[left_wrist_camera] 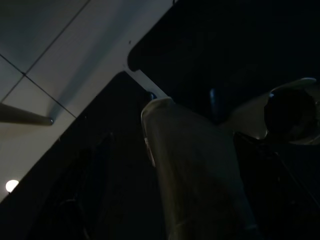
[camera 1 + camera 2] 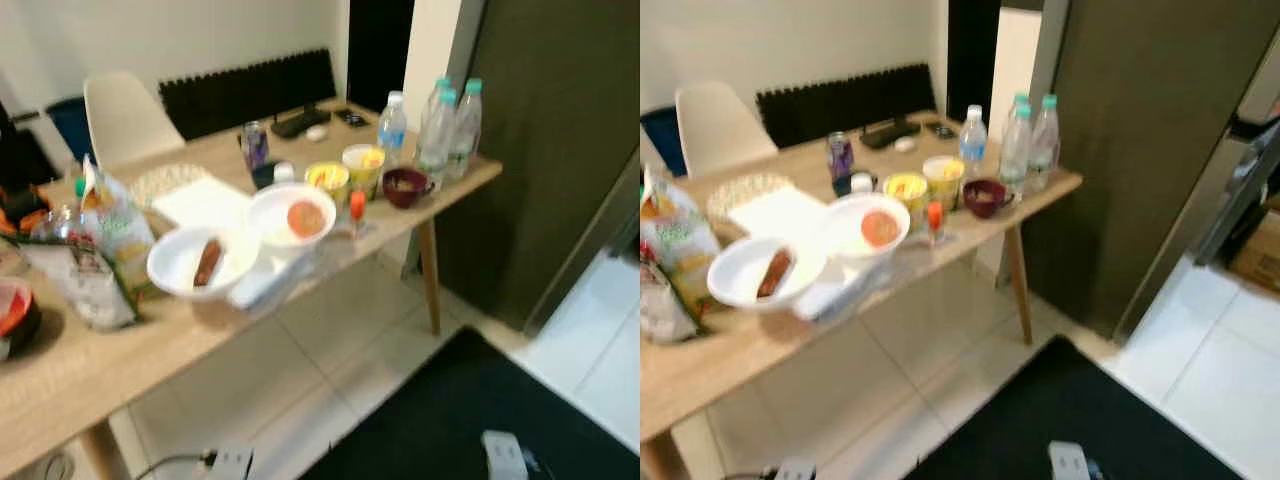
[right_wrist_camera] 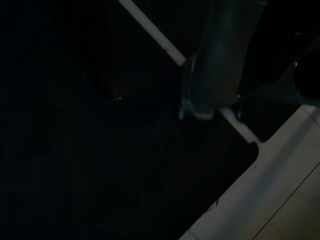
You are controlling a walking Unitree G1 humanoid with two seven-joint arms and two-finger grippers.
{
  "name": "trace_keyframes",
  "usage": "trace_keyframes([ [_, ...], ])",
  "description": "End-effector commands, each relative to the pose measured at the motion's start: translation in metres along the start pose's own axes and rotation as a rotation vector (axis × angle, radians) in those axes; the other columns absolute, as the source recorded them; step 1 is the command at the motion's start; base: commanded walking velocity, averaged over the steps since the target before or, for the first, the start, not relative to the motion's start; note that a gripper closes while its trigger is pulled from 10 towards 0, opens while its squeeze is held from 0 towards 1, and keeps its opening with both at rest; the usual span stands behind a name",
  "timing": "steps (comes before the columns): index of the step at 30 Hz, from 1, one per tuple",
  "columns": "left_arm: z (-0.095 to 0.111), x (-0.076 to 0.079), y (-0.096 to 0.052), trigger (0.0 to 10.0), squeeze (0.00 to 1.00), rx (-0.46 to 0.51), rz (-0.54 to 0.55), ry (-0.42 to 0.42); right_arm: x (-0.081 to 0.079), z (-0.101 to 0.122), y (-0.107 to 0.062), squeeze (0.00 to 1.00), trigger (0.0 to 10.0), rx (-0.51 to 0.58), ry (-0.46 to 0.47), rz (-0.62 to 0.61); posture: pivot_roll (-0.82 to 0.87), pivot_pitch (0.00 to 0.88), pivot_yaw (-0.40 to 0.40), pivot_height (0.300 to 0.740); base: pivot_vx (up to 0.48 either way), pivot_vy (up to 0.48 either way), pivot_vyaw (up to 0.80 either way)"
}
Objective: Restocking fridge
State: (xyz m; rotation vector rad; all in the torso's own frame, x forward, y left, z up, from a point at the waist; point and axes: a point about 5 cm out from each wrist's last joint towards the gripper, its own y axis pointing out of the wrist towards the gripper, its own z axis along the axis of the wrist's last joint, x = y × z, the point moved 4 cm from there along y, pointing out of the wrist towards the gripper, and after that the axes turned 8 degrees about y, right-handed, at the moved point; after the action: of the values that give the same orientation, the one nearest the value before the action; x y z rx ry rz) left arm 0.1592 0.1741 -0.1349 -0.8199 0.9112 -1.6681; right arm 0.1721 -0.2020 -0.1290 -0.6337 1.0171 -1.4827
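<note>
1. Fridge (image 2: 560,150): we see its dark door at upper right of our left eye view, beside the wooden table (image 2: 60,375) with water bottles (image 2: 448,125).
2. Right eye view: bowls (image 2: 865,228) left of centre.
3. Wrist views: too dark; we cannot tell either gripper's jaws.

Pale silver rounded leg (image 1: 195,170) and light grey foot (image 2: 505,455).

Fridge (image 2: 1140,150) is the tall dark slab on the right with its door shut, and the stuff to stock sits on the bench (image 2: 200,330) beside it: four upright water bottles (image 2: 440,125), a maroon cup (image 2: 405,187), yellow tubs (image 2: 345,172), two white bowls (image 2: 245,240).
</note>
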Motion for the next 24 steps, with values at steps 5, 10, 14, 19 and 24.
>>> trace_keyframes([
  [5, -0.0056, 0.0023, -0.0003, 10.0, 0.0, -0.02, -0.006, 0.002, 0.0059, -0.0017, -0.0013, 0.0, 10.0, -0.006, 0.016, -0.017, -0.01, 0.0, -0.017, 0.74, 0.0, -0.446, 0.0],
  [10, -0.0072, -0.0026, -0.001, 10.0, 0.0, -0.025, 0.033, -0.027, 0.0063, -0.0015, -0.0014, 0.0, 10.0, -0.005, 0.019, -0.018, -0.01, 0.0, -0.02, 0.74, 0.0, -0.357, 0.0],
  [14, -0.0073, -0.0049, -0.0013, 10.0, 0.0, -0.027, 0.048, -0.029, 0.0066, -0.0014, -0.0014, 0.0, 10.0, -0.006, 0.018, -0.018, -0.01, 0.0, -0.021, 0.74, 0.0, 0.0, 0.0],
  [19, -0.0062, -0.0043, -0.001, 10.0, 0.0, -0.02, 0.046, -0.036, 0.0072, -0.0009, -0.0015, 0.0, 10.0, -0.005, 0.017, -0.019, -0.01, 0.0, -0.023, 0.74, 0.0, 0.0, 0.0],
  [24, -0.0063, -0.0036, -0.0009, 10.0, 0.0, -0.02, 0.045, -0.036, 0.007, -0.001, -0.0015, 0.0, 10.0, -0.006, 0.013, -0.017, -0.01, 0.0, -0.023, 0.74, 0.0, 0.0, 0.0],
])
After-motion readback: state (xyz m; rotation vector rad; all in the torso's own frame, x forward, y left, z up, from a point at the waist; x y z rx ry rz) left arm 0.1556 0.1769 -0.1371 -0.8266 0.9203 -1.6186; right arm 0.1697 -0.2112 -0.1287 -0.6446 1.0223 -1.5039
